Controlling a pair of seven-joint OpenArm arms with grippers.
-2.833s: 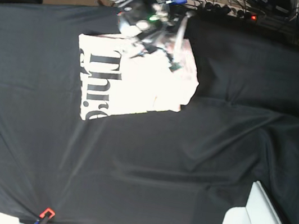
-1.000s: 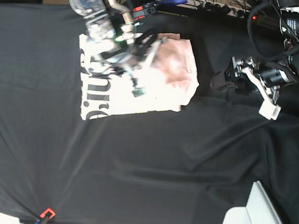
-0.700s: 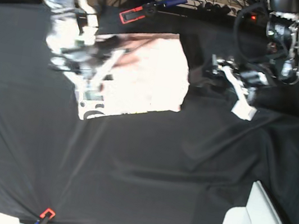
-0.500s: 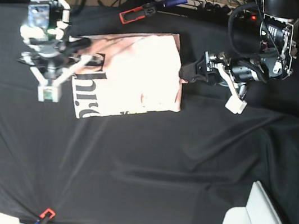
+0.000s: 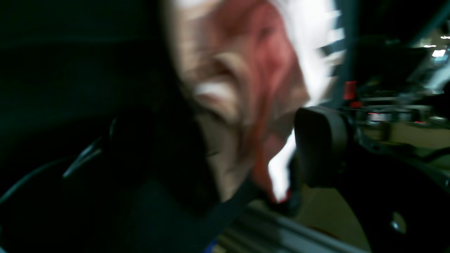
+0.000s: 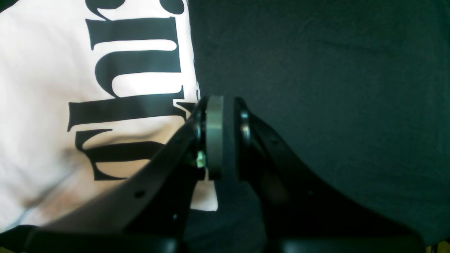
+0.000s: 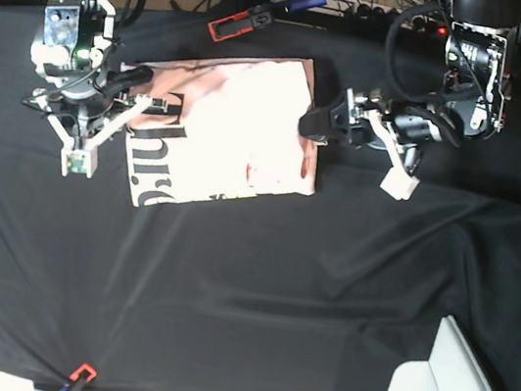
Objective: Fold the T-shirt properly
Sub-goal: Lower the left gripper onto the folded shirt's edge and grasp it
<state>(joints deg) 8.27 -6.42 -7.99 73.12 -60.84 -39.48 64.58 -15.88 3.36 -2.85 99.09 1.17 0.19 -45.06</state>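
Although the left wrist view is heavily smeared, it shows the pale pink cotton T-shirt [image 5: 246, 88] bunched in soft ridges between the two dark fingers of the left gripper [image 5: 242, 147], which stand wide apart with cloth in the gap, not yet pinched. In the right wrist view, the right gripper [image 6: 219, 137] has its jaws drawn together at the shirt's edge, where the big black serif lettering [image 6: 133, 80] meets the matte black table cloth [image 6: 316, 88]; whether a thin hem is caught there cannot be told. In the base view, the shirt [image 7: 225, 135] lies as a compact folded rectangle toward the far side of the table, the left gripper [image 7: 316, 125] at its plain pink end and the right gripper [image 7: 104, 116] at the lettered end. Judged from this, the fold is nearly complete, and the next move likely calls for the left jaws to close on the limp edge before another fold or straightening.
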